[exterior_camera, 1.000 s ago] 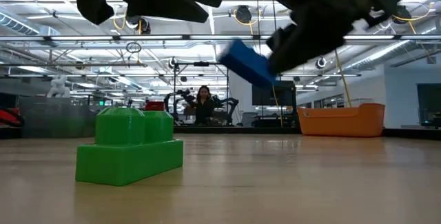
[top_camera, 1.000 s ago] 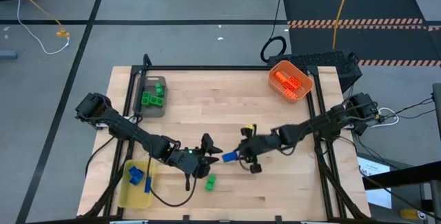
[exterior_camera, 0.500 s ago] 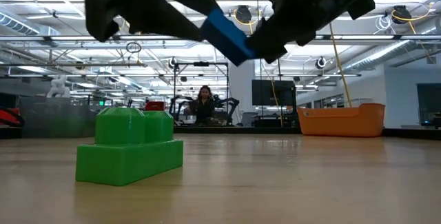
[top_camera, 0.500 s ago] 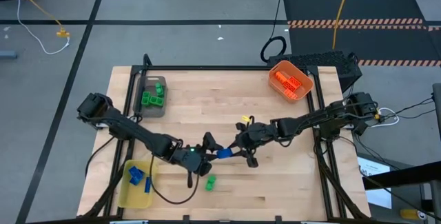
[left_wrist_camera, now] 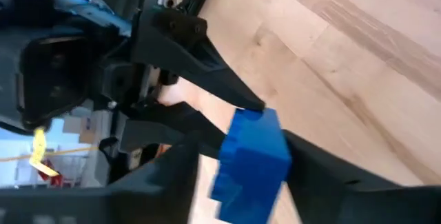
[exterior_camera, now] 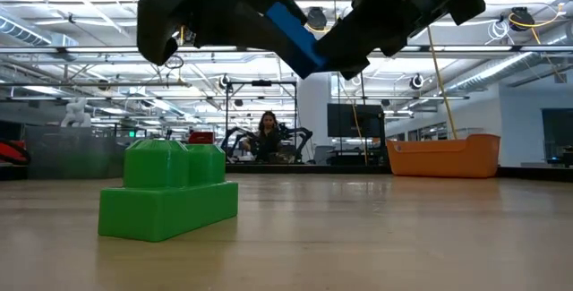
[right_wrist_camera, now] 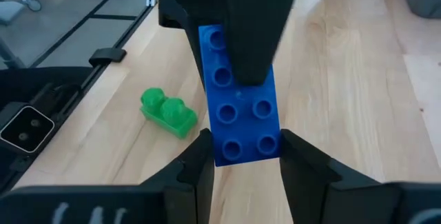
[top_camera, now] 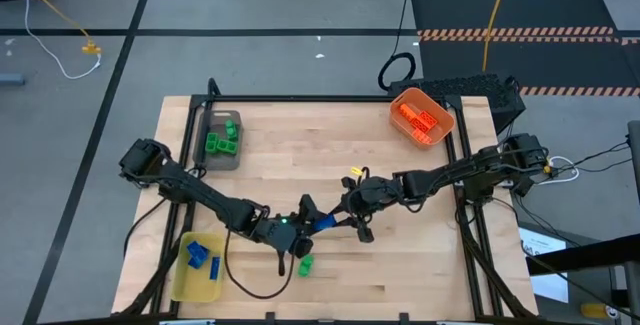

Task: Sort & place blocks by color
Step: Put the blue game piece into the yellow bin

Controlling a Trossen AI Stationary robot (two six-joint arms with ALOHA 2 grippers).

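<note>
Right gripper [top_camera: 336, 222]: you clench the blue block [top_camera: 322, 225] mid-air above about the middle of the tabletop.
Left gripper [top_camera: 305, 217]: closing on that block's other end.
Green block [top_camera: 305, 264]: below them.

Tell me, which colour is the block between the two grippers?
Blue block; the right wrist view shows it best.

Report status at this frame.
Blue block mid-air, handover: right gripper holding, left gripper closing on it. Green block on table below. Nothing blocking.
</note>
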